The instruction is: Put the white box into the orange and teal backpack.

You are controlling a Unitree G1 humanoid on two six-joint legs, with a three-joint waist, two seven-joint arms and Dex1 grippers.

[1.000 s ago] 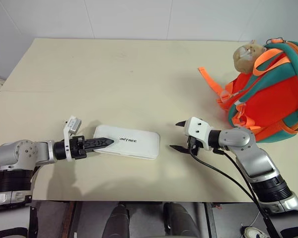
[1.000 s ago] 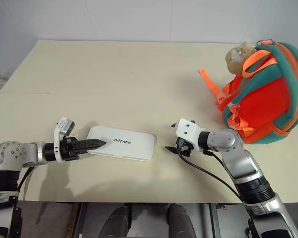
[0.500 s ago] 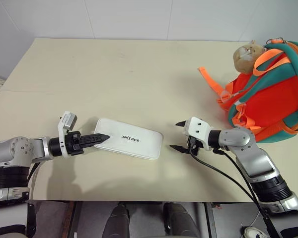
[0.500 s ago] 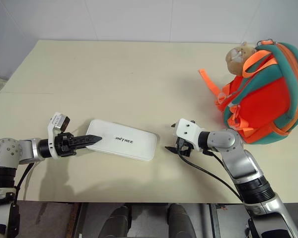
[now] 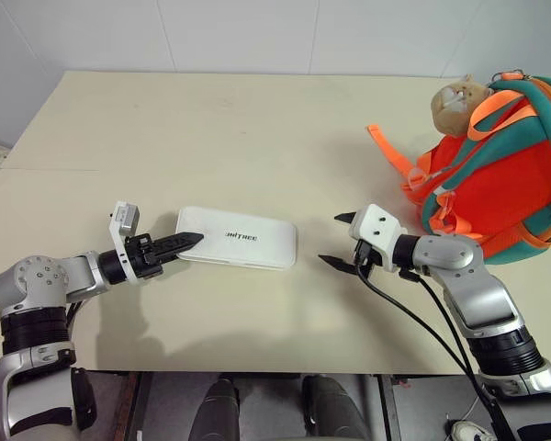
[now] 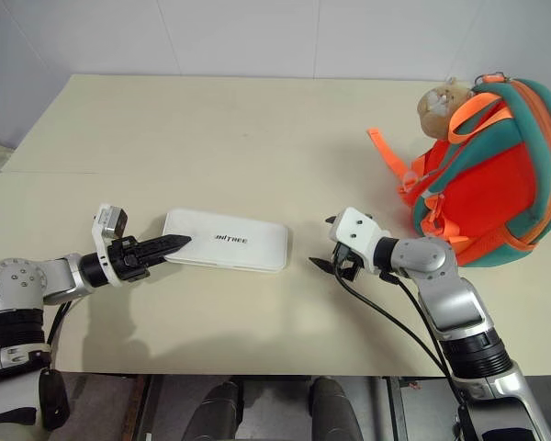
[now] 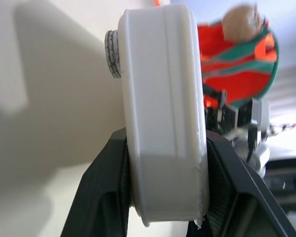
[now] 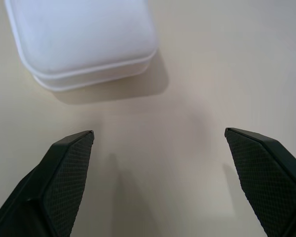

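Between the two end effectors, just over the cream desk: white box, held flat, "UNITREE" lettering up; left end effector clamped on its near short end, one black finger on each broad face as the left wrist view shows; right end effector off the box's opposite end, near but apart, fingers spread wide with bare desk between them; beyond the right end effector, at the desk's far right: orange and teal backpack, upright, tan plush animal at its top, orange strap trailing onto the desk.
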